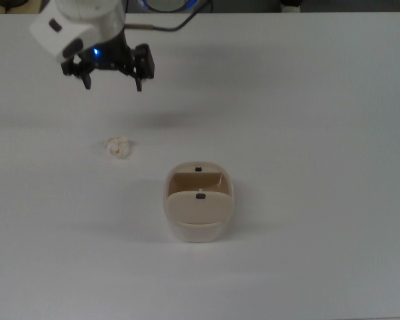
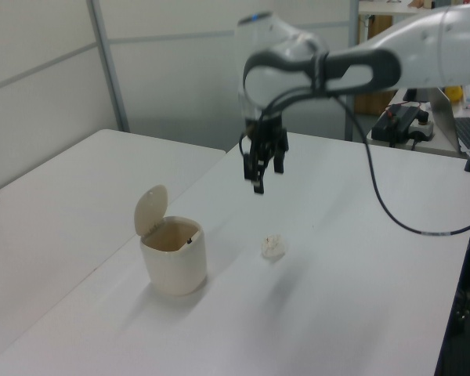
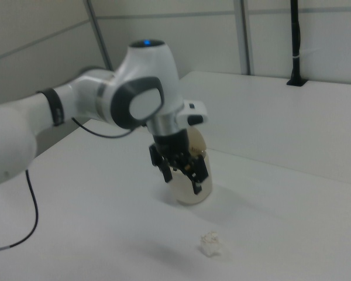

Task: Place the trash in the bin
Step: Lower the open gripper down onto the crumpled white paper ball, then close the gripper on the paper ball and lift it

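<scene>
Gripper: my gripper (image 1: 113,85) hangs in the air above the white table (image 1: 307,120), fingers pointing down and spread apart, with nothing between them.

Trash: the trash (image 1: 118,147), a small off-white crumpled wad, lies on the table on its own, touching nothing.

Bin: the bin (image 1: 199,210) stands upright with its flap swung up, so the mouth is open. In the top view it is below and to the right of the wad, clearly apart from it.

Key relation: in the top view the wad lies almost straight below the gripper in the picture, only slightly to the top view's right. In the left view the gripper (image 2: 258,168) is up in the air, with the wad (image 2: 273,246) lower and a little to the left view's right. In the right view the wad (image 3: 210,243) sits on the table below the fingertips (image 3: 198,188), nearer the camera.

Long axis: the wad is lumpy and roundish; I see no clear long axis.

My judgement: the reach is not finished. I would shift slightly toward the wad, then descend, keeping the fingers apart to straddle it.
</scene>
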Controlling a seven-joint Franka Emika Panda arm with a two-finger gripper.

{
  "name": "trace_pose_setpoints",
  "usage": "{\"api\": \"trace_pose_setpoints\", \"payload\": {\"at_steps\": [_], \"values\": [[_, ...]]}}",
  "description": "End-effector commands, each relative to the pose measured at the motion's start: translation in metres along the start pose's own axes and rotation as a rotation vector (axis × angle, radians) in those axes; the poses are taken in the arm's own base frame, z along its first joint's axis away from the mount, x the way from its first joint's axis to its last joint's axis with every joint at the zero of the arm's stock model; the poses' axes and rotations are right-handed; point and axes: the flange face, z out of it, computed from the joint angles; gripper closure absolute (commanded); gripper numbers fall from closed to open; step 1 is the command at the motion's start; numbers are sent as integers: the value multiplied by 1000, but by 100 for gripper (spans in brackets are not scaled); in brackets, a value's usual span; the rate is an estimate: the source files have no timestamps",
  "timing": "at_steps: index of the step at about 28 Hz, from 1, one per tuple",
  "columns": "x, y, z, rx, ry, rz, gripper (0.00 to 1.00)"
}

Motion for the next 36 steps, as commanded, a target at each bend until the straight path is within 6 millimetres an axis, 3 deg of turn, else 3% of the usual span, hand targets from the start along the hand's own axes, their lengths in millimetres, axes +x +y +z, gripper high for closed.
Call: {"api": "trace_pose_setpoints", "payload": {"at_steps": [1, 5, 11, 17, 23, 26, 27, 30, 33, 36], "values": [[9, 8, 61, -30, 1, -58, 0], [19, 11, 105, -50, -15, -67, 0], [26, 19, 142, -53, -36, -61, 0], [27, 18, 172, -77, -67, -80, 0], [22, 16, 187, -74, -71, -79, 2], [23, 16, 193, -74, -75, -80, 15], [23, 16, 193, -72, -75, -81, 31], [23, 15, 188, -72, -69, -82, 56], [23, 16, 177, -65, -54, -76, 69], [24, 15, 170, -64, -40, -69, 69]]}}
